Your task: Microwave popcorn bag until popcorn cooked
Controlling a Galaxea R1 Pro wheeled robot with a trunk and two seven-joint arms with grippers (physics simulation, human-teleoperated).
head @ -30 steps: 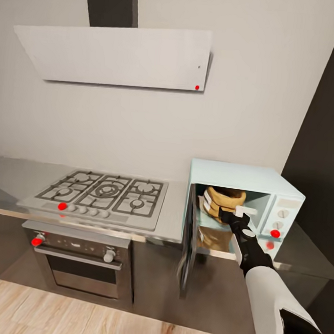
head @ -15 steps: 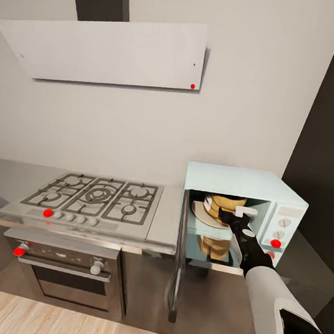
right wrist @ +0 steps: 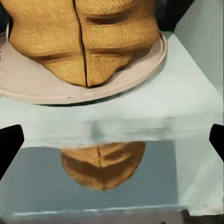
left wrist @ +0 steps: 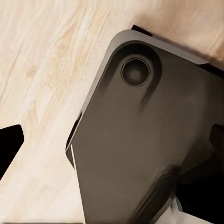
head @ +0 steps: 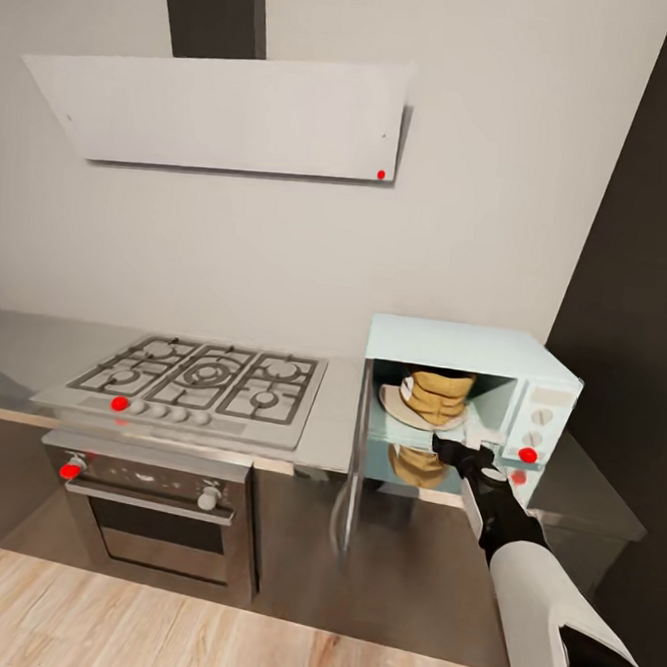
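Head view: right gripper [head: 462, 450], fingers spread and empty, has withdrawn from the popcorn bag [head: 436, 396] inside the microwave [head: 473, 350].

Home kitchen, simulated. A gas hob [head: 197, 385] is set into a glossy grey surface [head: 12, 343] over a built-in steel oven [head: 153, 520], with an extractor hood [head: 226, 111] on the wall above. A pale blue microwave [head: 466, 396] stands beside the hob with its door open; wood plank floor [head: 150, 630].
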